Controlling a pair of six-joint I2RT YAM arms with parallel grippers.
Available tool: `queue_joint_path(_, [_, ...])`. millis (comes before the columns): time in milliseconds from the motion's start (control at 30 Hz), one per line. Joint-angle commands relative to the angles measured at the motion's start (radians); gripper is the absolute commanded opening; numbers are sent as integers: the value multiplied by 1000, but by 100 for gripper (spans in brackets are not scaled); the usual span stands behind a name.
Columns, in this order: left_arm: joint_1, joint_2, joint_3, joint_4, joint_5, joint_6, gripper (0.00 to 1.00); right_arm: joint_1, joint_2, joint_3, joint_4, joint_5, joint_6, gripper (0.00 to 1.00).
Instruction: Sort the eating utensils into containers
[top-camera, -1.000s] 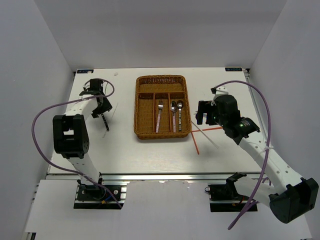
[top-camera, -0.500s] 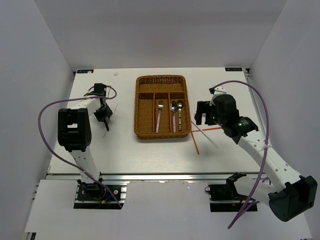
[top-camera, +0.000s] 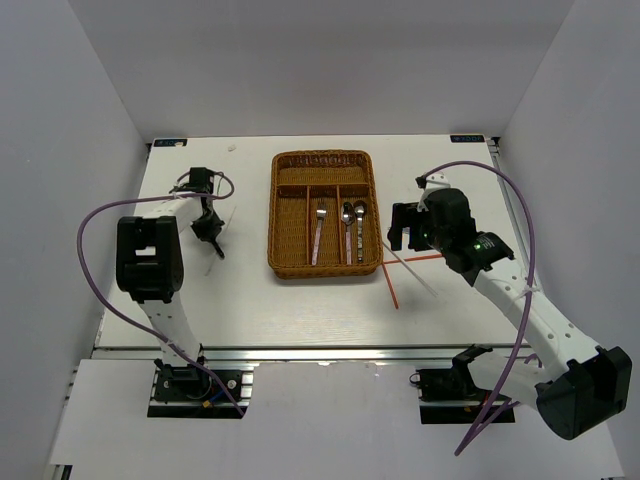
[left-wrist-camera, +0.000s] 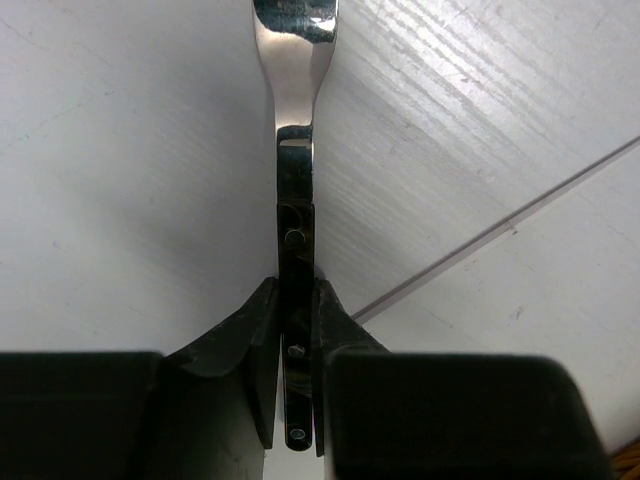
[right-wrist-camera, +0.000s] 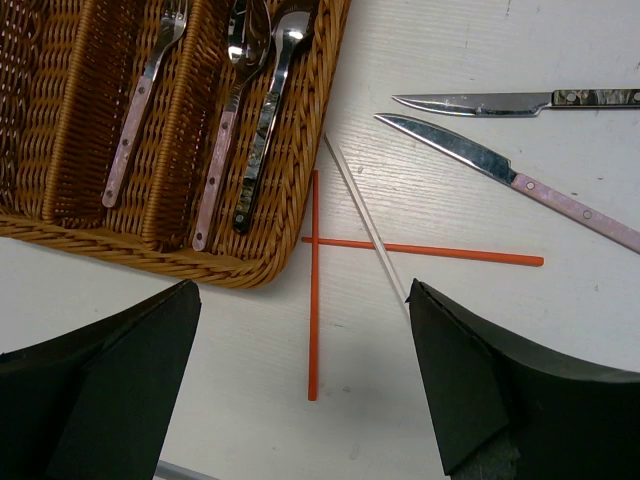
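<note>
**L tool (left-wrist-camera: 297, 300) clamped on a dark-handled utensil (left-wrist-camera: 296, 240); R tool (right-wrist-camera: 302, 300) spread wide, holding nothing**

You've got the white counter (top-camera: 250, 300) w/ the wicker tray (top-camera: 322, 272) at centre-back. Its wide section runs across the far end and 3 narrow ones run toward you. L arm (top-camera: 150, 260) reaches onto the counter's left side, well apart from the tray. R arm (top-camera: 520, 300) comes in from the right, its tool just right of the tray.

L tool: your wrist cam shows both fingers (left-wrist-camera: 240, 340) pressed on the riveted dark handle. The silver neck runs out of frame, so you can't tell fork, spoon or knife, nor whether it touches the counter.

R tool: fingers (right-wrist-camera: 100, 380) far apart, nothing btwn them, hovering over the counter by the tray's near-right corner.

Right of the tray on the counter lie a pink-handled knife (right-wrist-camera: 480, 160) and a mottled-handled knife (right-wrist-camera: 480, 103), near each other but not touching, blade tips toward the tray.

Nearer you are 3 sticks. The lengthwise red chopstick (right-wrist-camera: 314, 300) crosses the sideways red chopstick (right-wrist-camera: 440, 250). The white chopstick (right-wrist-camera: 365, 220) slants across the sideways one, its far tip just beside the tray wall.

In the tray, a pink-handled fork (right-wrist-camera: 140, 110) lies in the middle narrow section. A pink-handled spoon (right-wrist-camera: 217, 150) and a dark-handled spoon (right-wrist-camera: 267, 120) lie side by side in the right one.
</note>
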Motion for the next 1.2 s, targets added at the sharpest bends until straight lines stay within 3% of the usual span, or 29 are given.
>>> queue_joint_path(0, [1,-72,38,-38,-33,30,1,-2,-3,6,30,0,-10,89])
queue_joint_path(233, [-72,-255,114,-64,-59,71,0,-2,-4,7,31,34,2,89])
queue_joint_path(433, [-339,-301,164,-46,-27,19,0,-3,-11,15,31,97,31,89])
queue_joint_path(667, [-626,-185,250,14,-66,-74,0,-5,-24,41,7,134,42,89])
queue_joint_path(1000, [-711,-20,294,26,-93,-122,1,-3,-37,32,-22,154,33,89])
queue_joint_path(1033, [-712,-17,296,24,-94,-125,2,-5,-35,30,-22,158,31,89])
queue_joint_path(1133, [-714,-22,285,26,-88,-125,27,-5,-31,32,-23,155,30,89])
queue_joint_path(1167, [-715,-29,271,32,-83,-121,41,-5,-31,30,-22,154,30,89])
